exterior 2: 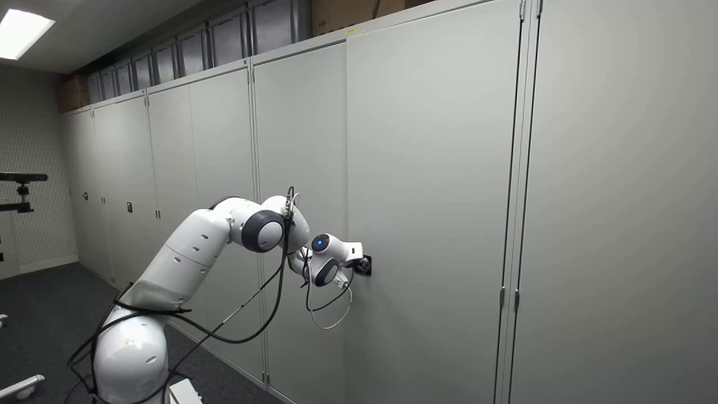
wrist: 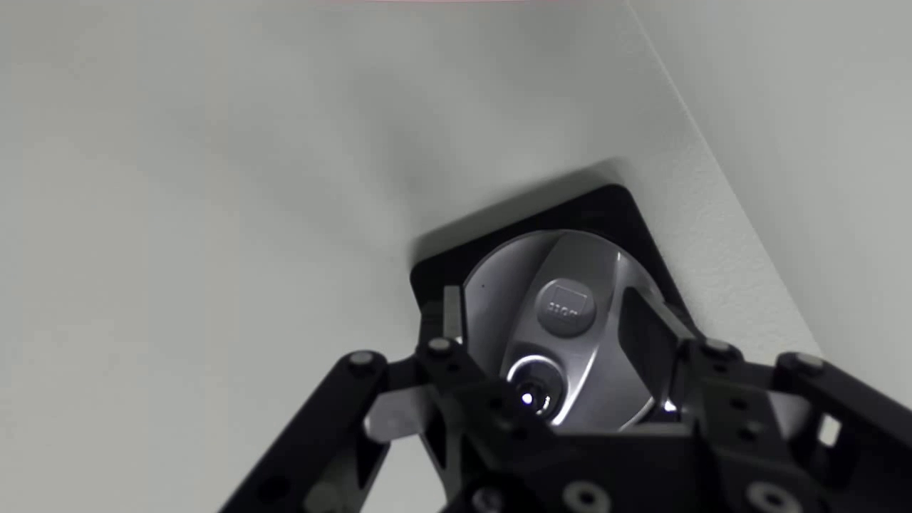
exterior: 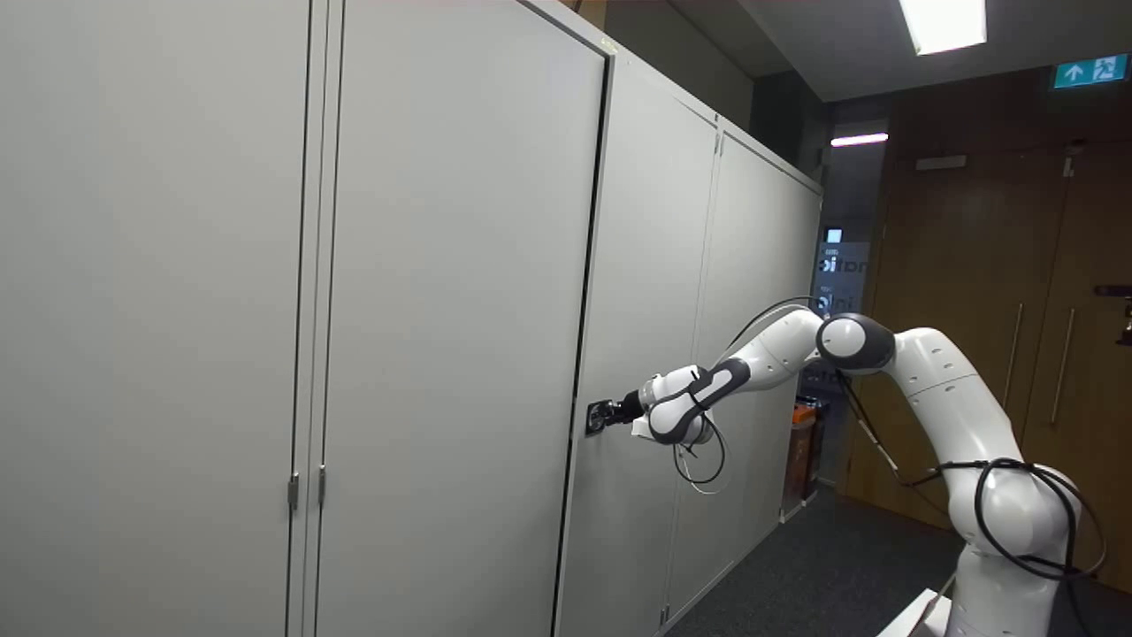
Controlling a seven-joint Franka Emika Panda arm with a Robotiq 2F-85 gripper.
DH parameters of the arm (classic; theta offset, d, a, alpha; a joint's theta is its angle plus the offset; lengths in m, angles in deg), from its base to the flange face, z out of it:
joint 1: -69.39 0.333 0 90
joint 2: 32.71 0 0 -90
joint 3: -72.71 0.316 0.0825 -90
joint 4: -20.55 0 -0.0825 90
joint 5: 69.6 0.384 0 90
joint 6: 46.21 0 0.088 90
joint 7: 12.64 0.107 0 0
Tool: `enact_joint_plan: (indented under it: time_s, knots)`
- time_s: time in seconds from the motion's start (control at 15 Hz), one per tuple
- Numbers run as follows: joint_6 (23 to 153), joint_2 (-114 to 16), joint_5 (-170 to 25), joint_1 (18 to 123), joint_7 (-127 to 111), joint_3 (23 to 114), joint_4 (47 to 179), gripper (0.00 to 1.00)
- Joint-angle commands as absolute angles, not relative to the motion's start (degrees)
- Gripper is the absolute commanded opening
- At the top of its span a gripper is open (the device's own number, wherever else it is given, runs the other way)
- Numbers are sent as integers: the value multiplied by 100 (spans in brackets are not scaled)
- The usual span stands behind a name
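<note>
A round metallic lock handle [wrist: 568,306] with a raised central grip bar and a keyhole is set in a square black plate [wrist: 598,206] on a light grey cabinet door [wrist: 249,214]. My gripper [wrist: 545,299] stands open in front of it, one finger on each side of the grip bar. Bare metal of the recessed dish shows between the bar and both fingers; whether the fingertips touch the dish I cannot tell. In both exterior views the gripper reaches the black plate [exterior 2: 368,266] at the door's edge, and the arm's wrist hides part of it. The door [exterior: 650,265] looks closed.
Tall grey cabinets [exterior: 460,265] run along the wall on both sides. Cables [exterior 2: 275,303] hang in loops from the arm. Grey crates [exterior 2: 227,42] line the cabinet tops. A wooden double door [exterior: 964,354] and orange-topped bins [exterior: 800,442] stand beyond the arm.
</note>
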State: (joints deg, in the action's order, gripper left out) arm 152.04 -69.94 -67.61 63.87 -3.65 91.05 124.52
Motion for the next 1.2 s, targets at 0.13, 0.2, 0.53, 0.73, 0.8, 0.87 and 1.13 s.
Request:
enact_joint_plan:
  time_s: [0.13, 0.2, 0.53, 0.73, 0.8, 0.87, 1.13]
  knots:
    - [15204, -7066, -6632, 6599, -344, 8943, 12183, 63]
    - [15204, -7075, -6628, 6616, -345, 8927, 12169, 63]
    - [15200, -7087, -6620, 6767, -276, 8768, 12137, 64]
    - [15200, -7097, -6588, 6827, -274, 8702, 12121, 63]
    - [15200, -7103, -6583, 6839, -275, 8686, 12112, 62]
    - [15200, -7108, -6570, 6860, -275, 8663, 12104, 63]
    - [15200, -7117, -6537, 6889, -268, 8625, 12057, 63]
